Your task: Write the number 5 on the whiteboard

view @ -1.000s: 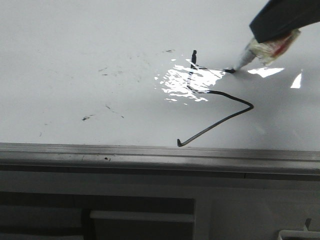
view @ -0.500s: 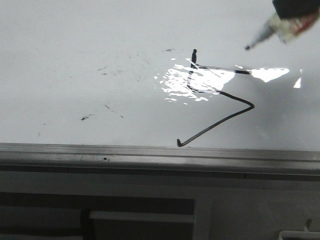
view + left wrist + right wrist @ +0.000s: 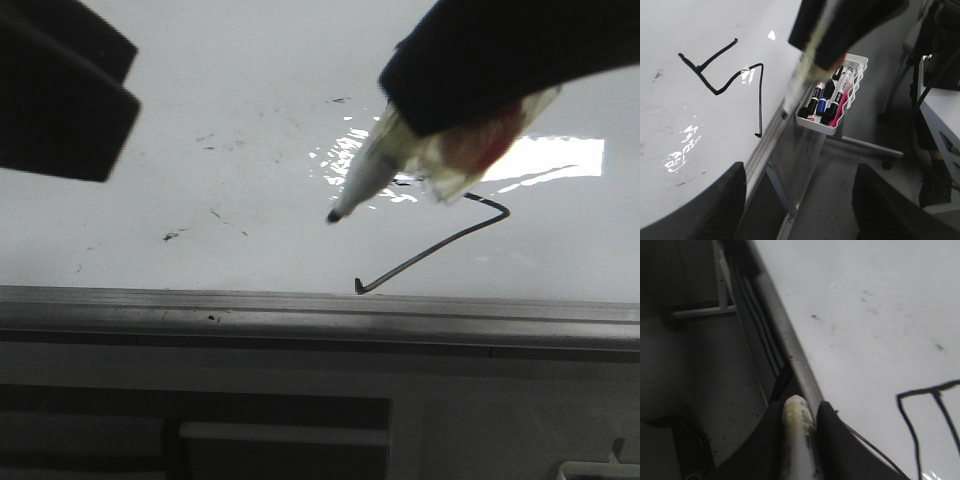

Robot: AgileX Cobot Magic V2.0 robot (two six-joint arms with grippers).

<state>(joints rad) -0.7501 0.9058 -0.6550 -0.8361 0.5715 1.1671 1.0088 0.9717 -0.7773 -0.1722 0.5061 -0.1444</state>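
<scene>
Large glossy white whiteboard [image 3: 200, 90] with grey metal edge rail along its near edge. Thin black angular hand-drawn number 5 [image 3: 727, 75] sits right of centre, tail ending just short of the near rail. Right gripper [image 3: 799, 412] is clamped on a white black-tipped marker [image 3: 362, 180], tip off the board. Left gripper [image 3: 797, 200] spread, holding nothing.
</scene>
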